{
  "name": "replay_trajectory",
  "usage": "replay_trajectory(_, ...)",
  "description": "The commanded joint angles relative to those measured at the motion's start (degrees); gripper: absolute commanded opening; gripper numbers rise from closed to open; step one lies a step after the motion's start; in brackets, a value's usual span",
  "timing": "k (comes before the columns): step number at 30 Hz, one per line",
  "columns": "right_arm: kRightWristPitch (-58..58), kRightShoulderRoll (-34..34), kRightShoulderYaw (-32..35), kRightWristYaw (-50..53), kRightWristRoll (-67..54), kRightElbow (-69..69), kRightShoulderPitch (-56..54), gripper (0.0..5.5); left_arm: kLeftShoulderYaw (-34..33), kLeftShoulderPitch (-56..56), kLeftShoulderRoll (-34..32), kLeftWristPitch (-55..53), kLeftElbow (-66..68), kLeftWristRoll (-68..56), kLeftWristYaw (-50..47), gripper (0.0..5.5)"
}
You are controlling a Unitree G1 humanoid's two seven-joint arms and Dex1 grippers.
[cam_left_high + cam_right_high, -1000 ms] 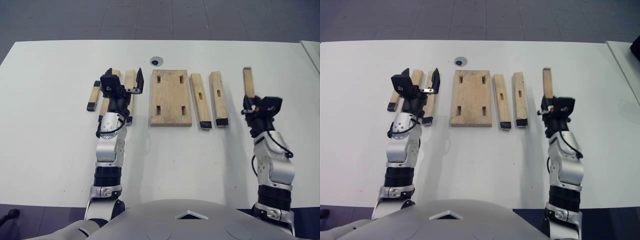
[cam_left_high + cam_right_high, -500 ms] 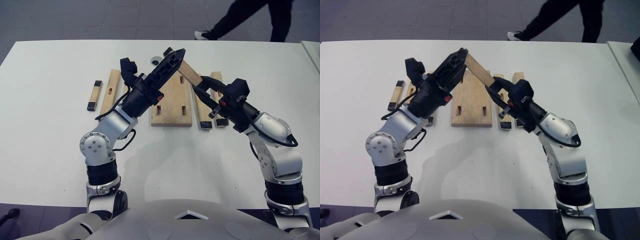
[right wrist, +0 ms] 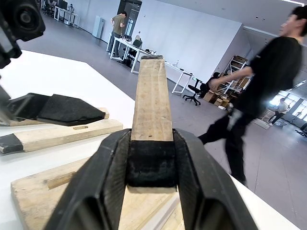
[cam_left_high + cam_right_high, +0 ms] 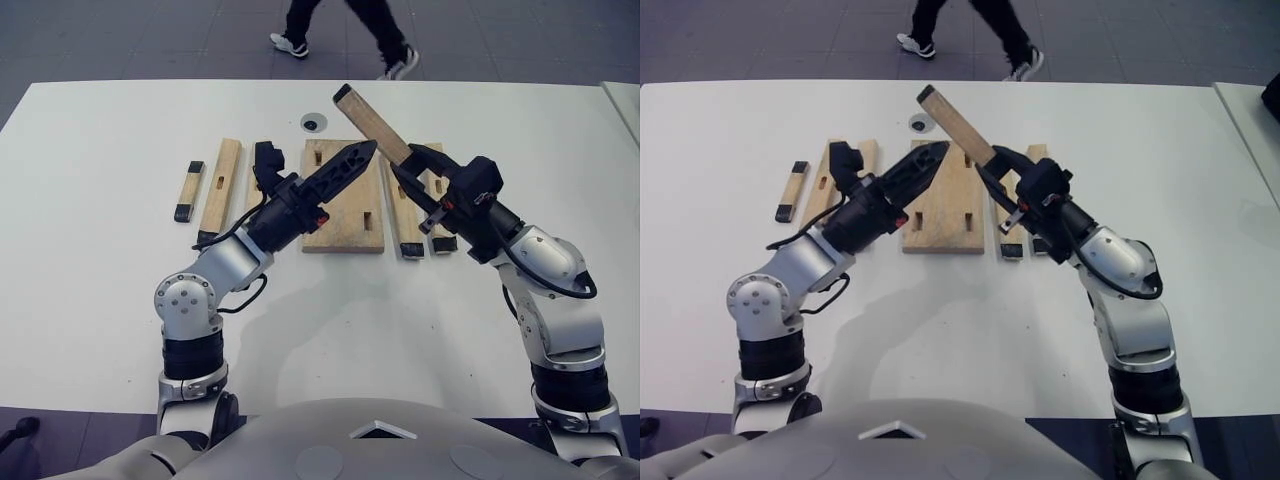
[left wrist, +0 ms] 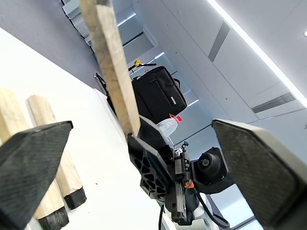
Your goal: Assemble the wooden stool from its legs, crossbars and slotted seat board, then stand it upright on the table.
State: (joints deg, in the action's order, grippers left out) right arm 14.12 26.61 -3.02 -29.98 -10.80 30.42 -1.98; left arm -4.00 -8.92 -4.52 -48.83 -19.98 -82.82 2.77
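Observation:
My right gripper (image 4: pixel 402 168) is shut on the black-capped end of a wooden crossbar (image 4: pixel 370 122). The crossbar slants up and to the left above the slotted seat board (image 4: pixel 343 228), which lies flat at mid-table. In the right wrist view the jaws (image 3: pixel 151 143) clamp the cap on both sides. My left gripper (image 4: pixel 355 160) is open and hangs over the board just below the raised crossbar, not touching it. In the left wrist view its fingers (image 5: pixel 33 143) are spread wide with nothing between them.
On the white table (image 4: pixel 100 280), a short crossbar (image 4: pixel 186 190) and a slotted leg (image 4: pixel 220 185) lie left of the board. Two more legs (image 4: pixel 406 224) (image 4: pixel 441 238) lie right of it, under my right gripper. A cable hole (image 4: pixel 313 123) sits behind the board.
Both arms swung in from the table's sides. In the last half second my left gripper dropped away from the crossbar's upper end, which my right gripper has lifted slightly.

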Motion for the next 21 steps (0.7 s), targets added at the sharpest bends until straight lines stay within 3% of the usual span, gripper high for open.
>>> replay_trajectory(1,-1.1,0.8,-2.8,-2.0,0.6,1.8,2.8,1.32,-0.2,-1.0,0.2,0.9,0.6,-0.9,0.0,5.4)
replay_trajectory(4,-1.9,1.1,-5.1,-2.9,1.5,2.7,4.7,1.32,-0.4,-1.8,0.4,1.4,0.9,-1.7,-0.2,5.4)
replay_trajectory(21,0.3,0.9,-4.6,-3.4,-1.2,4.2,6.1,1.32,-2.1,0.4,-0.2,4.4,4.9,3.5,1.7,2.74)
